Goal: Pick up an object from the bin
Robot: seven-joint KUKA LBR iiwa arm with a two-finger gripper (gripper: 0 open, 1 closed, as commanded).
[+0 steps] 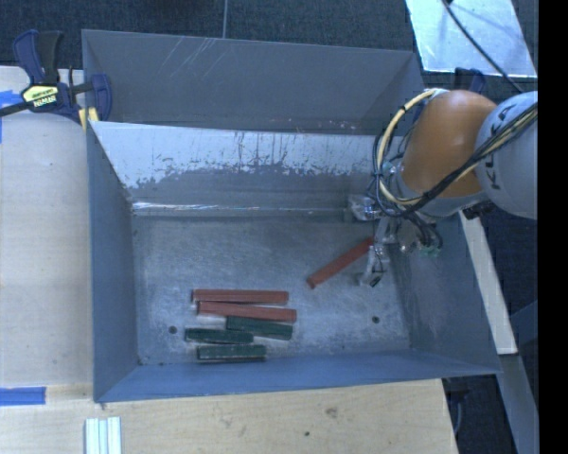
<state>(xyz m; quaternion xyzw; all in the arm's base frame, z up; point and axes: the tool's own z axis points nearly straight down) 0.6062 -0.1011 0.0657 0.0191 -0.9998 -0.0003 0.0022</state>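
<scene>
The hand (373, 270) was clamped on the right end of a red bar (339, 266), which slanted down to its free left end; it lay up and to the right of the stack (239, 324) of red and dark green bars, well apart from it; gripped at one end, the bar would likely swing or slip; the lift should go straight up and gently, pressure held, the low end kept clear of the bin (265, 168) floor and of the stack.

Red-brown stick (339, 266), red-brown and dark-green bars (246, 312), grey bin (246, 93)
</scene>
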